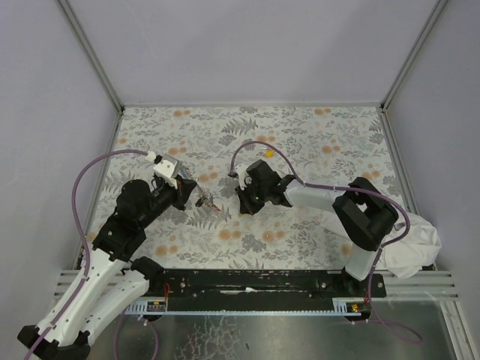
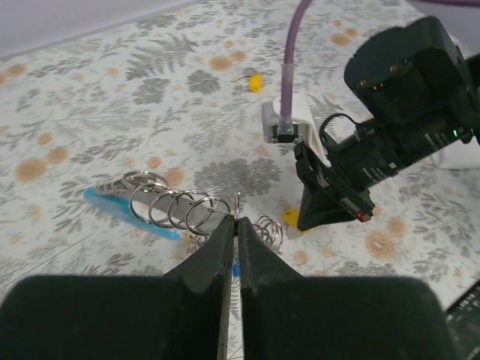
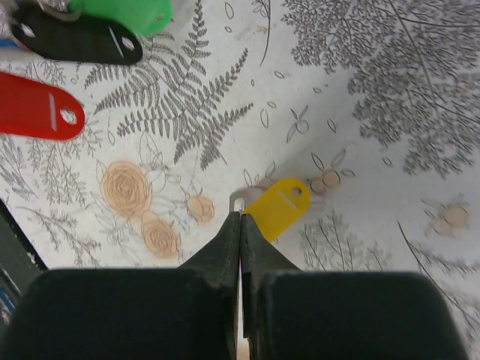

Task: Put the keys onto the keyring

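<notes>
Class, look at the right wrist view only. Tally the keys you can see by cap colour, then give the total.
red key: 1
black key: 1
green key: 1
yellow key: 1
blue key: 1
Total: 5

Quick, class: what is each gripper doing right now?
Left gripper: closed, pinching the keyring.
Right gripper: closed on the yellow key.

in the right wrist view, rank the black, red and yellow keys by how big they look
1. black key, looks largest
2. red key, cut off by the left edge, so unsure against black
3. yellow key, smallest, partly behind the right tool
</notes>
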`<state>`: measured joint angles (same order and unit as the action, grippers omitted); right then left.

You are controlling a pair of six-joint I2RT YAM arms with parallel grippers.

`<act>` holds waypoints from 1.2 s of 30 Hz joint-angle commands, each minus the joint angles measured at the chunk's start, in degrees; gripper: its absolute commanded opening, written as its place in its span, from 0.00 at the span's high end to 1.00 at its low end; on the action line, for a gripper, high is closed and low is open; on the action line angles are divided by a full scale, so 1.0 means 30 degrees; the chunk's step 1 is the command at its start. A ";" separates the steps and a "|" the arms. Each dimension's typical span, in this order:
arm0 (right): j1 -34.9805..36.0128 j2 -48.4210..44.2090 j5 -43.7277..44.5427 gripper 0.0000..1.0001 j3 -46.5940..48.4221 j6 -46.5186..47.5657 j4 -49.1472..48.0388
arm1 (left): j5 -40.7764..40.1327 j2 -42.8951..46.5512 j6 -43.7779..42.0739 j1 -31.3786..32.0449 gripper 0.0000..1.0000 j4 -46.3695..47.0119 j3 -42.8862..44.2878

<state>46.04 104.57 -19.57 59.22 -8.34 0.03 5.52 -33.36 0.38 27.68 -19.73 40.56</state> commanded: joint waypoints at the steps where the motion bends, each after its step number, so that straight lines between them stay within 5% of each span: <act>1: -0.0185 -0.2458 0.1864 1.00 0.0139 0.1815 0.3650 | 0.3725 -0.0649 0.1449 -0.0073 1.00 0.3747 -0.0384; 13: -0.1222 -0.6464 0.5399 1.00 -0.1014 0.2671 0.9513 | 0.8557 -0.5341 0.6028 0.0012 1.00 1.7634 -0.4742; 23: -0.1261 -0.6534 0.6888 1.00 -0.0235 0.2421 1.2541 | 1.0739 -0.9240 0.5400 0.0530 1.00 2.7448 -0.9637; 36: -0.1274 -0.2311 0.5948 1.00 0.2575 0.3096 1.2119 | 1.2588 -0.9393 0.2556 0.0339 1.00 2.8511 -1.0737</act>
<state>42.48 94.78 -0.73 61.98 -0.78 36.93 41.60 -63.94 11.81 28.88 60.97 8.49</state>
